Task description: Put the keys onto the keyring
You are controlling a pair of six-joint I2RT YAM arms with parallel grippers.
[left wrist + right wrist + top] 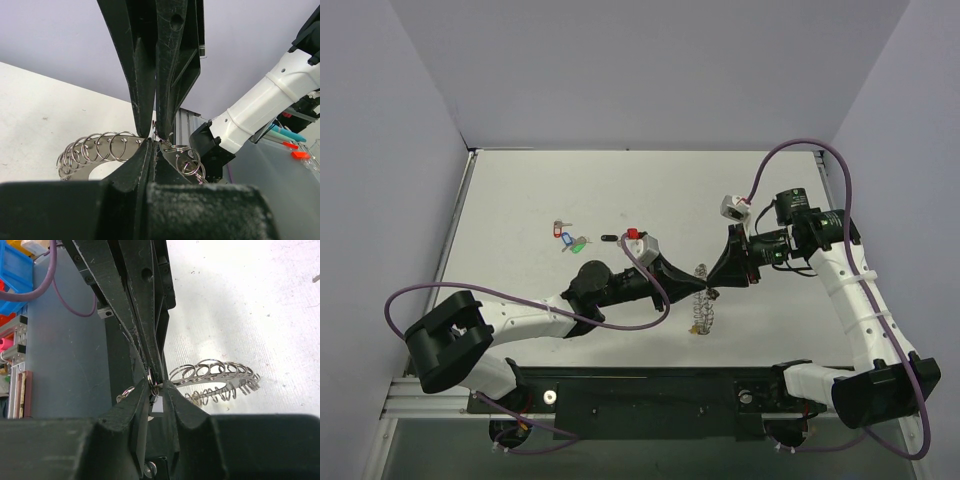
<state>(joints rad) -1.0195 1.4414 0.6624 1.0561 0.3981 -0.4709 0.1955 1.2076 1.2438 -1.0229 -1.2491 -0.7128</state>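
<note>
The keyring is a silver band fringed with small rings, lifted off the white table between both grippers. My left gripper is shut on its band; its rings fan out to the left of my left gripper. My right gripper meets it from the right, nearly shut, closing around one small ring of the keyring at its tips. The keys, with blue, red and green tags, lie loose on the table to the left. A black tag lies beside them.
The two pairs of fingers cross tip to tip. The right arm's white link fills the right of the left wrist view. Purple cables loop over both arms. Coloured bins stand beyond the table's edge.
</note>
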